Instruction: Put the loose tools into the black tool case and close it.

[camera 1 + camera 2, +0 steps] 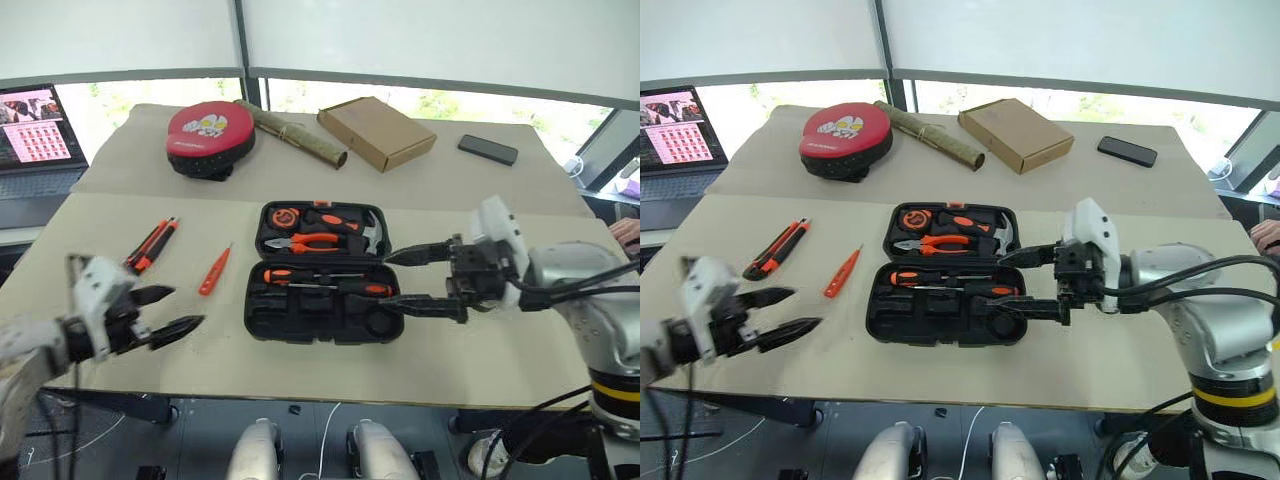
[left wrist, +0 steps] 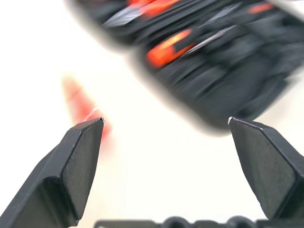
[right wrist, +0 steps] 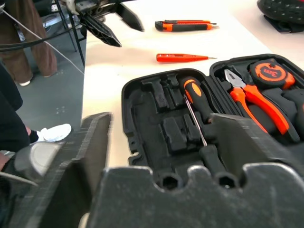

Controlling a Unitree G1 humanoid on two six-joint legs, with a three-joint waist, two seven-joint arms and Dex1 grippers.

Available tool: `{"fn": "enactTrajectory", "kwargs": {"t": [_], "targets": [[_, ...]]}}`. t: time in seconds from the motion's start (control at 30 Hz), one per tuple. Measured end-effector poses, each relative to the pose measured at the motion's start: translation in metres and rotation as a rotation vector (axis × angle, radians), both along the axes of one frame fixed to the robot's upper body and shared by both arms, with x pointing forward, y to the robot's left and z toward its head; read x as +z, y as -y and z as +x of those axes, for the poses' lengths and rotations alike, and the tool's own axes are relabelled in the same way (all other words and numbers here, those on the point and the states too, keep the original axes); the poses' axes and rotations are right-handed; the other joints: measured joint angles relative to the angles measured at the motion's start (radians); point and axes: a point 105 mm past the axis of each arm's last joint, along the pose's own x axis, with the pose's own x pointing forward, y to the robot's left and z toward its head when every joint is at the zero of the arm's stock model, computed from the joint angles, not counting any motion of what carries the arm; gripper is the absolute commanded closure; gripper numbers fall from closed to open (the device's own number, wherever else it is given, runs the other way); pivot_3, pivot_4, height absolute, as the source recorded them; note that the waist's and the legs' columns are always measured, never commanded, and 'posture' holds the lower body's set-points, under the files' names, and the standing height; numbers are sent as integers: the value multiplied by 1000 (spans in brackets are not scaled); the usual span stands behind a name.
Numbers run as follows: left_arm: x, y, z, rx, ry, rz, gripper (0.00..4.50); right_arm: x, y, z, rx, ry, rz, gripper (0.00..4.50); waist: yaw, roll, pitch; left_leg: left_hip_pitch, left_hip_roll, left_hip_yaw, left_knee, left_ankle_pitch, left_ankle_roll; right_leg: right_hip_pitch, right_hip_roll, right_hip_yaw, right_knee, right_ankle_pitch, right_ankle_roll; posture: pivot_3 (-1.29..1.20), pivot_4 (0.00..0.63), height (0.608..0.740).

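Observation:
The black tool case (image 1: pixel 262 312) lies open mid-table, with pliers, a hammer and a tape measure in its far half. Two black-and-orange screwdrivers (image 1: pixel 345 286) rest in its near half. To its left, on the table, lie the thin orange tester screwdriver (image 1: pixel 214 270) and, further left, the utility knife (image 1: pixel 152 245). My right gripper (image 1: pixel 388 279) hovers open over the case's right end with nothing in it. My left gripper (image 1: pixel 186 307) is open and empty near the table's front left edge, short of the tester screwdriver (image 2: pixel 80 102).
At the back stand a red-and-black round pad (image 1: pixel 210 135), a rolled tube (image 1: pixel 295 135), a cardboard box (image 1: pixel 375 130) and a phone (image 1: pixel 488 149). A laptop (image 1: pixel 35 130) sits at the far left. A person's legs (image 3: pixel 19 52) show beside the table.

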Motion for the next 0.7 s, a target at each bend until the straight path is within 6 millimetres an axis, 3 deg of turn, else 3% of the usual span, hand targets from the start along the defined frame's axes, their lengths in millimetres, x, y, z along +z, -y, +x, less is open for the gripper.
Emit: {"fn": "enactTrajectory", "kwargs": {"t": [0.1,0.2,0.33,0.43,0.6,0.7], "targets": [[-3,-1,-2,50,-20,30,0,3,-3,-1,-2,3,16,66,12,-1,1,0,0,0,0,0,-1,0,-1,-1,-1,-1,-1,0,150,740],[-1,8,9,73,-27,39,0,3,-3,0,-23,12,16,66,21,-1,0,0,-1,1,0,0,-1,0,-3,-1,-2,0,-1,0,150,740],[12,31,44,84,-42,37,0,2,-5,0,-40,24,9,66,29,-4,1,-1,-2,0,0,0,-1,1,-1,-1,-1,1,1,0,150,740],[20,38,70,129,-108,62,0,3,-7,-4,-48,37,22,66,22,-5,1,-1,-3,0,-1,0,0,1,0,0,-1,1,1,0,150,740],[21,47,108,193,-215,71,0,2,-10,-10,-71,45,38,66,12,-6,1,-2,-3,-1,-2,0,0,0,1,1,-1,1,2,0,150,740],[15,51,118,190,-273,90,0,3,-12,-12,-71,56,40,66,4,-6,1,-3,-3,-1,-2,0,0,-1,1,1,-1,1,2,0,150,740]]}}
